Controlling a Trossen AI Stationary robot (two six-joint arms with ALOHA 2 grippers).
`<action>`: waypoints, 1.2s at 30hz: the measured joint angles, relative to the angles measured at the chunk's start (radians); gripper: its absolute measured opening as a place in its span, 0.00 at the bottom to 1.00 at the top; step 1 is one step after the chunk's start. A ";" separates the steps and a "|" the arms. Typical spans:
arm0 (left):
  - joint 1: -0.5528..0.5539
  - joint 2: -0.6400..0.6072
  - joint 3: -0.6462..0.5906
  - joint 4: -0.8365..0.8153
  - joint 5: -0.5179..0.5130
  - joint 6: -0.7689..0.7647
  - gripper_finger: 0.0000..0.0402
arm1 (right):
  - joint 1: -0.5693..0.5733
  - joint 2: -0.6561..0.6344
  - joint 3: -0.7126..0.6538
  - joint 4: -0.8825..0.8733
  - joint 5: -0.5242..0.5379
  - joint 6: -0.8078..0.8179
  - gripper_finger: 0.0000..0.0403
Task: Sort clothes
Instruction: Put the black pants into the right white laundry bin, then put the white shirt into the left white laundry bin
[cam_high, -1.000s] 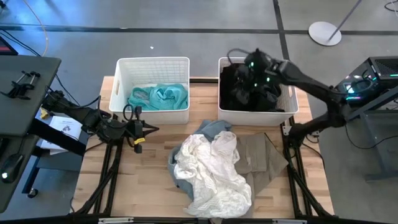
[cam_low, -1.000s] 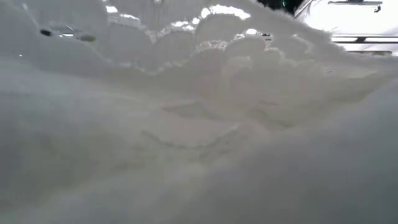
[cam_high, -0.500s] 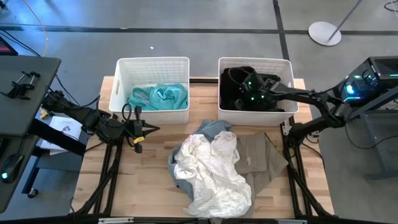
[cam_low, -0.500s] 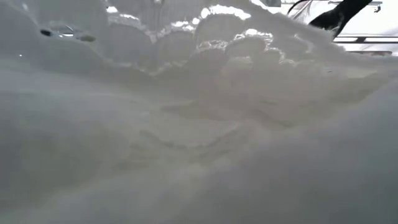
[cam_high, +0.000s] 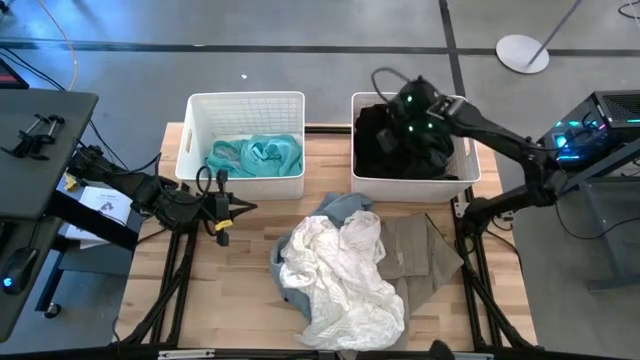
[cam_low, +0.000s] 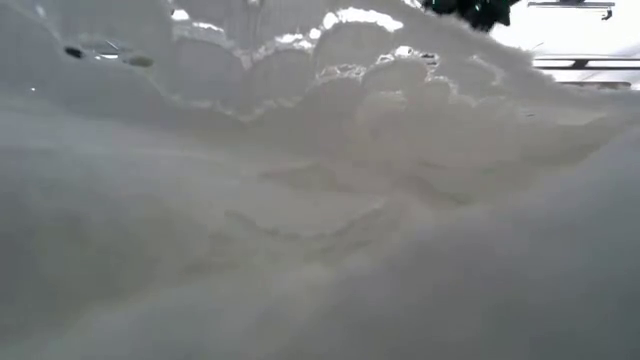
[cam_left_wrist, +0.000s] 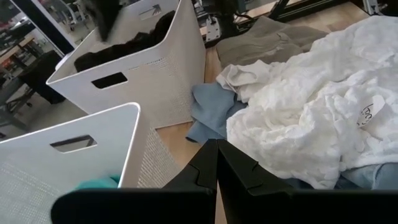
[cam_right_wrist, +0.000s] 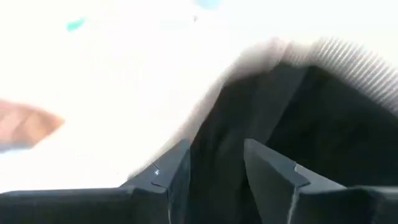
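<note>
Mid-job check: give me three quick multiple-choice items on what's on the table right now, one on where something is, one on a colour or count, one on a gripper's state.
1. Where is the teal garment?
A. in the left basket
B. on the table
C. in the right basket

2. How many white baskets stand on the table?
A. one
B. two
C. three

3. How do the left gripper fingers stand?
A. wide open
B. closed on the white garment
C. closed on nothing

Answers:
1. A, the teal fabric lies inside the left basket in the high view.
2. B, two baskets stand side by side at the table's far edge.
3. C, the left wrist view shows the fingers pressed together, short of the white garment.
</note>
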 joint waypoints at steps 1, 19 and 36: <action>0.000 0.000 0.000 -0.005 0.000 -0.003 0.00 | 0.006 -0.002 0.008 0.052 0.058 -0.017 0.35; 0.000 0.000 0.000 -0.008 0.000 -0.005 0.00 | -0.049 0.177 -0.444 0.483 0.255 0.030 0.19; 0.000 0.000 0.000 -0.016 0.000 -0.031 0.00 | 0.117 -0.200 -0.186 0.465 0.496 -0.177 0.10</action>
